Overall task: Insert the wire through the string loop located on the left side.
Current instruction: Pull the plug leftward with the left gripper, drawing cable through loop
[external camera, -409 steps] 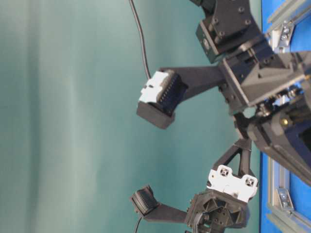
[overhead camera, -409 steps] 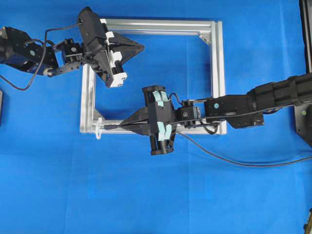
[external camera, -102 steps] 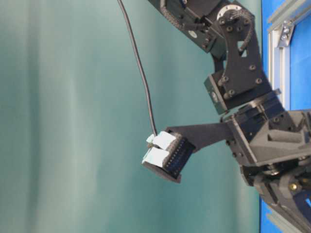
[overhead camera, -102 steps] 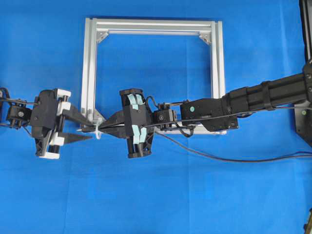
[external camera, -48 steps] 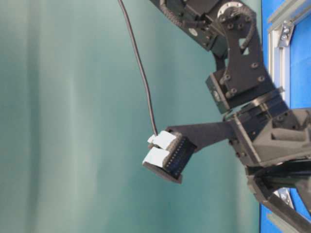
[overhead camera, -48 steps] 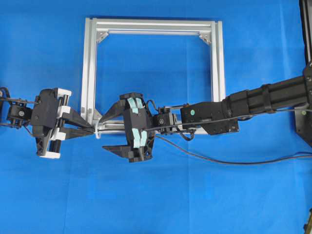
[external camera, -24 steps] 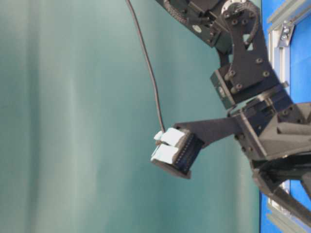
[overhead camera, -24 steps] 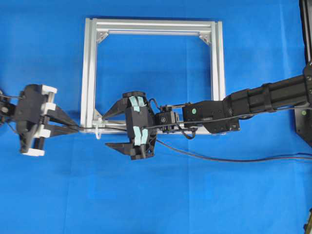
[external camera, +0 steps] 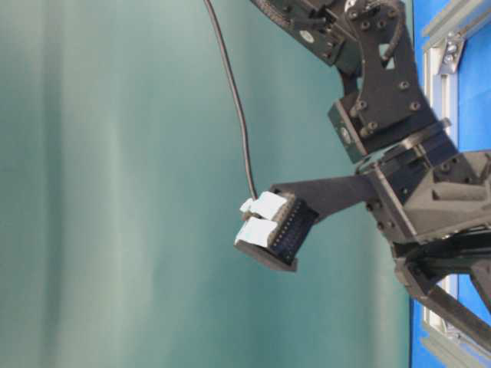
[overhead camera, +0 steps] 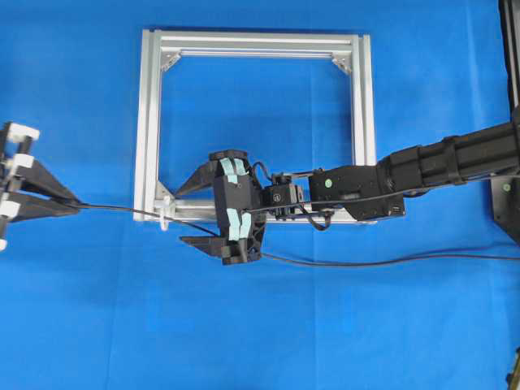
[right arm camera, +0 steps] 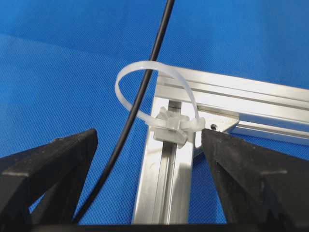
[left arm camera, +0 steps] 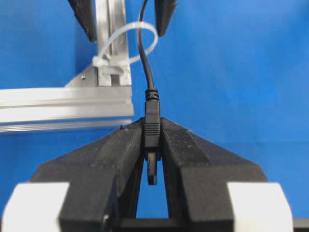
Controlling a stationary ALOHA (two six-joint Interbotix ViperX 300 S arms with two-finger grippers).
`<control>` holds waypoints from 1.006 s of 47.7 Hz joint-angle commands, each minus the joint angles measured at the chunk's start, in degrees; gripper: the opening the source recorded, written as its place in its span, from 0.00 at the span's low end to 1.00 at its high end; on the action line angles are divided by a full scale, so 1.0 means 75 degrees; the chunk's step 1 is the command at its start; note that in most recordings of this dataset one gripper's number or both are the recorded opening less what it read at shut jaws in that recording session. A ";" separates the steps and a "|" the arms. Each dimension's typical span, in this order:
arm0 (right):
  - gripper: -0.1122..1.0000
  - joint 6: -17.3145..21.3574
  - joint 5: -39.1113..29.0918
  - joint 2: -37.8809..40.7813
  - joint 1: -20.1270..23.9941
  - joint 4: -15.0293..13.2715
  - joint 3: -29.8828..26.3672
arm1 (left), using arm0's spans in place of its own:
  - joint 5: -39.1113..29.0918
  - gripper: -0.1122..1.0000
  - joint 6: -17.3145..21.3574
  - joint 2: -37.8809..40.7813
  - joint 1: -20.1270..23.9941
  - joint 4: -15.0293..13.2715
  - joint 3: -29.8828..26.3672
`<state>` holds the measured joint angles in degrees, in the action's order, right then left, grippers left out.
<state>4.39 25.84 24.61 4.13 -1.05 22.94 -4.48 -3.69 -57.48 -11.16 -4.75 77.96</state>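
Right now the wire [left arm camera: 143, 53] runs through the string loop [right arm camera: 145, 92], which stands up from the lower left corner of the silver frame [overhead camera: 149, 122]; in my right wrist view the black line passes straight through the white hoop. From the overhead view the wire stretches left from the loop to my left claw [overhead camera: 75, 203] at the edge of the picture, and right under my right arm, trailing across the worktop [overhead camera: 325, 325] toward the right edge

My left claw is clamped on the wire's plug [left arm camera: 152, 125], fingers [left arm camera: 116, 154] pressed against both sides of it, with the cable leading away from the tips toward the loop. My right claw [overhead camera: 183, 217] sits just to the right of the loop with its two fingers spread wide apart, one over the frame's inner corner and one off the frame on the blue, holding nothing

The worktop is covered in a bright blue textured cloth, and the square frame lies flat on it. Behind, in the table-level view, hangs a plain teal backdrop [external camera: 115, 192]
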 commanded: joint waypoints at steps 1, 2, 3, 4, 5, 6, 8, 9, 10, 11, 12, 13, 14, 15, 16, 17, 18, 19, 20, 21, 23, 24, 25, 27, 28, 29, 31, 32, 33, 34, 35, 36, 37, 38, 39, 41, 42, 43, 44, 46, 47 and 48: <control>0.96 -0.0012 0.0070 -0.0398 0.0012 0.0012 -0.0047 | -0.0668 0.17 -0.0012 -0.0715 -0.0023 0.0012 -0.0246; 0.96 -0.0012 0.0070 -0.0398 0.0012 0.0012 -0.0047 | -0.0914 0.17 -0.0012 -0.0949 -0.0023 0.0023 -0.0293; 0.96 -0.0012 0.0059 -0.0398 0.0012 0.0012 -0.0047 | -0.1066 0.17 -0.0012 -0.1102 -0.0012 0.0023 -0.0316; 0.96 -0.0012 0.0059 -0.0398 0.0012 0.0012 -0.0047 | -0.1219 0.17 -0.0012 -0.1230 0.0000 0.0012 -0.0352; 0.96 -0.0012 0.0070 -0.0398 0.0012 0.0012 -0.0059 | -0.1348 0.17 -0.0012 -0.1359 0.0012 0.0012 -0.0375; 0.96 -0.0012 0.0070 -0.0398 0.0012 0.0012 -0.0047 | -0.1465 0.17 -0.0012 -0.1465 0.0035 0.0012 -0.0410; 0.96 -0.0012 0.0070 -0.0398 0.0012 0.0012 -0.0059 | -0.1711 0.17 -0.0012 -0.1664 0.0070 0.0012 -0.0469; 0.96 -0.0012 0.0070 -0.0398 0.0012 0.0012 -0.0047 | -0.1852 0.17 -0.0012 -0.1781 0.0094 0.0023 -0.0516; 0.96 -0.0012 0.0070 -0.0398 0.0012 0.0012 -0.0059 | -0.1957 0.17 -0.0023 -0.1852 0.0105 0.0012 -0.0551; 0.96 -0.0012 0.0070 -0.0398 0.0012 0.0012 -0.0047 | -0.2039 0.17 -0.0012 -0.1922 0.0117 0.0023 -0.0574; 0.96 -0.0012 0.0070 -0.0398 0.0012 0.0012 -0.0047 | -0.2145 0.17 -0.0012 -0.1992 0.0129 0.0023 -0.0598; 0.96 -0.0012 0.0070 -0.0398 0.0012 0.0012 -0.0047 | -0.2227 0.17 -0.0012 -0.2063 0.0141 0.0023 -0.0633; 0.96 -0.0012 0.0059 -0.0398 0.0012 0.0012 -0.0047 | -0.2309 0.17 -0.0012 -0.2121 0.0152 0.0023 -0.0656; 0.96 -0.0012 0.0070 -0.0398 0.0012 0.0012 -0.0047 | -0.2402 0.17 -0.0012 -0.2180 0.0152 0.0012 -0.0691; 0.96 -0.0012 0.0070 -0.0398 0.0012 0.0012 -0.0047 | -0.2496 0.17 -0.0012 -0.2250 0.0152 0.0012 -0.0715; 0.96 -0.0012 0.0070 -0.0398 0.0012 0.0012 -0.0047 | -0.2566 0.17 -0.0012 -0.2320 0.0152 0.0012 -0.0750; 0.96 -0.0012 0.0070 -0.0398 0.0012 0.0012 -0.0047 | -0.2625 0.17 -0.0012 -0.2379 0.0152 0.0012 -0.0773; 0.96 -0.0012 0.0070 -0.0398 0.0012 0.0012 -0.0047 | -0.2684 0.17 0.0000 -0.2438 0.0152 0.0023 -0.0797; 0.96 -0.0012 0.0070 -0.0387 0.0012 0.0012 -0.0047 | -0.2766 0.17 0.0012 -0.2508 0.0152 0.0023 -0.0844; 0.96 -0.0012 0.0070 -0.0398 0.0012 0.0012 -0.0047 | -0.2801 0.17 0.0023 -0.2555 0.0152 0.0023 -0.0867; 0.96 -0.0012 0.0070 -0.0398 0.0012 0.0012 -0.0047 | -0.2871 0.17 0.0047 -0.2637 0.0152 0.0023 -0.0902; 0.96 -0.0012 0.0070 -0.0387 0.0012 0.0012 -0.0047 | -0.2906 0.17 0.0059 -0.2672 0.0152 0.0023 -0.0926; 0.96 -0.0012 0.0070 -0.0398 0.0012 0.0012 -0.0047 | -0.2941 0.17 0.0070 -0.2695 0.0152 0.0012 -0.0937; 0.96 -0.0012 0.0070 -0.0398 0.0012 0.0012 -0.0047 | -0.3000 0.17 0.0082 -0.2730 0.0152 0.0023 -0.0949; 0.96 -0.0012 0.0070 -0.0398 0.0012 0.0012 -0.0047 | -0.3012 0.17 0.0082 -0.2742 0.0152 0.0035 -0.0937; 0.96 -0.0012 0.0070 -0.0398 0.0012 0.0012 -0.0047 | -0.3012 0.17 0.0082 -0.2742 0.0152 0.0035 -0.0937; 0.96 -0.0012 0.0070 -0.0398 0.0012 0.0012 -0.0047 | -0.3000 0.17 0.0082 -0.2707 0.0152 0.0035 -0.0891; 0.96 -0.0023 0.0070 -0.0398 0.0012 0.0012 -0.0047 | -0.2977 0.17 0.0082 -0.2684 0.0152 0.0035 -0.0879; 0.96 -0.0023 0.0070 -0.0398 0.0012 0.0012 -0.0047 | -0.2965 0.17 0.0082 -0.2672 0.0152 0.0035 -0.0879; 0.96 -0.0023 0.0070 -0.0398 0.0012 0.0012 -0.0047 | -0.2941 0.17 0.0082 -0.2660 0.0152 0.0035 -0.0867; 0.96 -0.0023 0.0070 -0.0398 0.0012 0.0012 -0.0047 | -0.2895 0.17 0.0082 -0.2648 0.0152 0.0035 -0.0867; 0.96 -0.0023 0.0070 -0.0398 0.0012 0.0012 -0.0047 | -0.2848 0.17 0.0082 -0.2637 0.0152 0.0035 -0.0855; 0.96 -0.0023 0.0070 -0.0398 0.0012 0.0012 -0.0047 | -0.2813 0.17 0.0082 -0.2637 0.0152 0.0035 -0.0855; 0.96 -0.0023 0.0070 -0.0398 0.0012 0.0012 -0.0047 | -0.2777 0.17 0.0082 -0.2637 0.0152 0.0035 -0.0844; 0.96 -0.0023 0.0082 -0.0398 0.0012 0.0012 -0.0047 | -0.2777 0.17 0.0082 -0.2637 0.0152 0.0035 -0.0855; 0.96 -0.0023 0.0070 -0.0398 0.0012 0.0012 -0.0047 | -0.2777 0.17 0.0082 -0.2648 0.0152 0.0035 -0.0867; 0.96 -0.0023 0.0082 -0.0398 0.0012 0.0012 -0.0047 | -0.2766 0.17 0.0082 -0.2672 0.0152 0.0035 -0.0867; 0.96 -0.0023 0.0070 -0.0398 0.0012 0.0012 -0.0047 | -0.2766 0.17 0.0070 -0.2672 0.0152 0.0035 -0.0879; 0.96 -0.0023 0.0070 -0.0398 0.0012 0.0012 -0.0047 | -0.2766 0.17 0.0059 -0.2695 0.0152 0.0035 -0.0879; 0.96 -0.0023 0.0082 -0.0398 0.0012 0.0012 -0.0047 | -0.2777 0.17 0.0012 -0.2707 0.0152 0.0035 -0.0891; 0.96 -0.0023 0.0082 -0.0398 0.0012 0.0012 -0.0047 | -0.2777 0.17 0.0000 -0.2719 0.0152 0.0035 -0.0891; 0.96 -0.0023 0.0070 -0.0387 0.0012 0.0012 -0.0047 | -0.2789 0.17 -0.0012 -0.2719 0.0152 0.0035 -0.0891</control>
<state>4.31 25.84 24.61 4.04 -1.14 23.03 -25.93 -3.60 -78.22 -10.20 -4.66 72.51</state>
